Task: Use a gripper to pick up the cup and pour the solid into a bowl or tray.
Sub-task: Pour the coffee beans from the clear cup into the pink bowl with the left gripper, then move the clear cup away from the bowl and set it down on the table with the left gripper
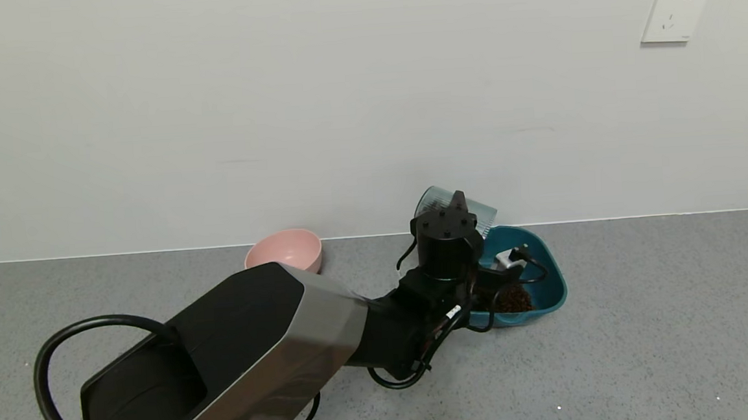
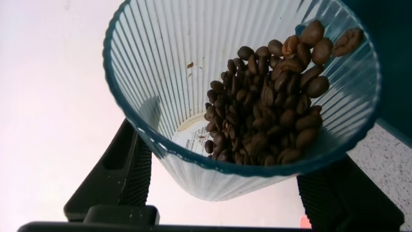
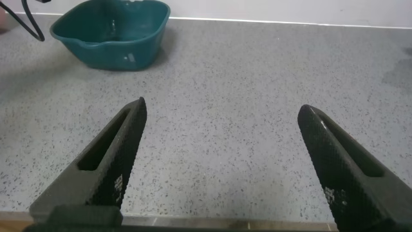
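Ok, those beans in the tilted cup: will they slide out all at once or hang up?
Likely a loose run, not a clump: the beans are separate, dry-looking pellets piled toward the cup rim. The ribbed wall may slow a few. Some already lie in the tray; the left gripper holds the cup above it.

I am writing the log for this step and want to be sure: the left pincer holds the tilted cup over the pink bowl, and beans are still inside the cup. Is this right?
Not quite. The left pincer tilts the cup over the teal tray, not the pink bowl, which sits apart to the tray's left in the head view. The beans are indeed still in the cup, as the left wrist view shows.
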